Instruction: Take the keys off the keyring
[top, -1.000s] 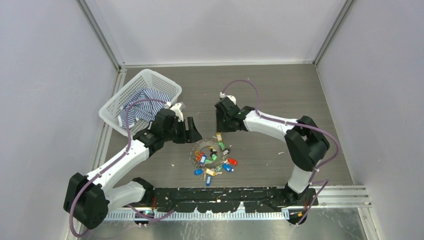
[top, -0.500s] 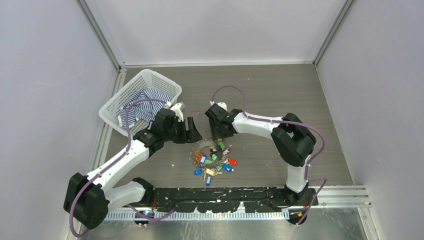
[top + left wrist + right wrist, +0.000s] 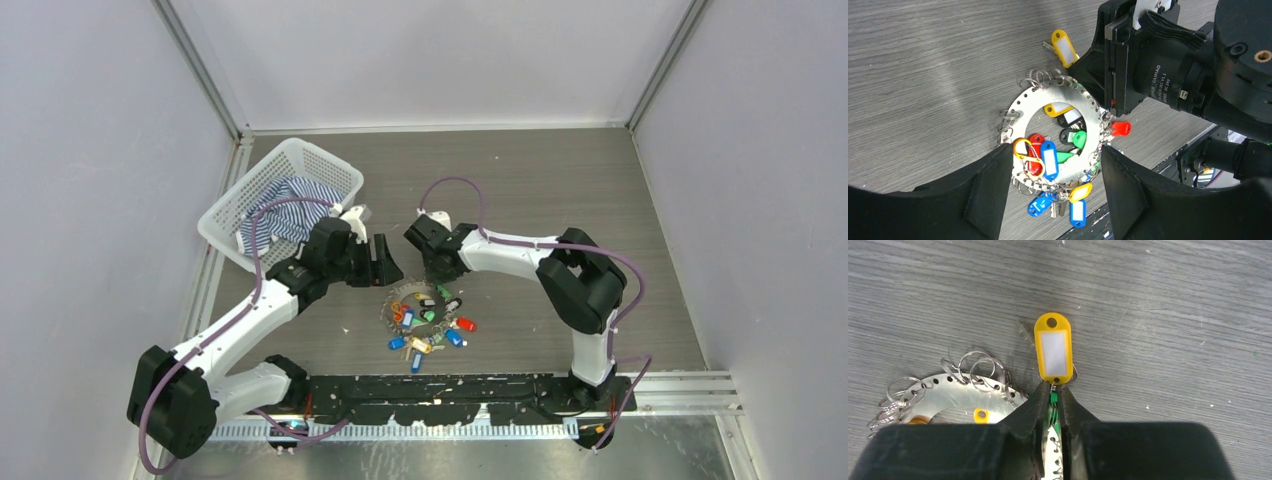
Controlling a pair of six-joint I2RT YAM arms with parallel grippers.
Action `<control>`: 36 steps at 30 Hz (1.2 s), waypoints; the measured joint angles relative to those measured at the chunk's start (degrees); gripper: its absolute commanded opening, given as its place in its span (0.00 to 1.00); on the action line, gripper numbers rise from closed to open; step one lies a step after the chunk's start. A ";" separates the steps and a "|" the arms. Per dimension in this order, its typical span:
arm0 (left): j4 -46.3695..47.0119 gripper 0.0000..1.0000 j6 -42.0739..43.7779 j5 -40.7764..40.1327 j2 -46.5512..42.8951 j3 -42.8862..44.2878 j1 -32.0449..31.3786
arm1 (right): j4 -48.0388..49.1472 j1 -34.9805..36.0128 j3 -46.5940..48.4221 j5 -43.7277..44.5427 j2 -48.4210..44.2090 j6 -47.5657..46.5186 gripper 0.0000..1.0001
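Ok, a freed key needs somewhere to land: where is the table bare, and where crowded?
Crowded: the middle, where the left gripper and right gripper meet at the keyring and keys; the basket takes the far left corner. Bare: the far table between them and the back wall, and the strip right of the keys.

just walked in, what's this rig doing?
Two arms are working on a flat perforated metal keyring loaded with small keys on coloured plastic tags. The left pincer is open, straddling the ring. The right pincer is nearly closed at the base of a yellow plastic tag at the ring's rim; whether it grips can't be told.
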 measured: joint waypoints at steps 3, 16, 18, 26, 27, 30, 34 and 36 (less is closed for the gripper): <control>0.02 0.62 -0.02 0.04 -0.09 0.00 0.00 | 0.00 -0.13 0.00 0.31 -0.11 0.26 0.01; 6.25 0.56 -1.07 2.27 -2.12 -2.47 -0.37 | 0.48 -0.24 -0.02 0.26 -8.33 -0.42 0.01; 8.55 0.55 -1.38 2.45 -3.02 -3.23 -0.74 | 0.85 -0.20 -0.02 0.22 -10.95 -1.11 0.01; 18.84 0.42 1.25 -0.04 -7.19 -6.05 -1.62 | 4.04 0.76 -1.75 -1.99 -19.37 -5.42 0.01; 20.37 0.42 2.34 -0.63 -7.58 -6.32 -1.62 | 4.83 0.94 -2.71 -2.49 -20.65 -6.19 0.01; 24.02 0.41 6.16 -0.68 -7.45 -6.34 -1.60 | 6.54 1.31 -5.55 -4.59 -24.20 -8.13 0.01; 28.85 0.41 9.27 1.99 -6.01 -6.36 -1.62 | 8.85 1.53 -8.81 -7.19 -27.30 -9.64 0.01; 30.84 0.49 9.44 3.91 -4.76 -6.36 -1.62 | 10.93 1.53 -10.91 -8.81 -28.74 -10.40 0.01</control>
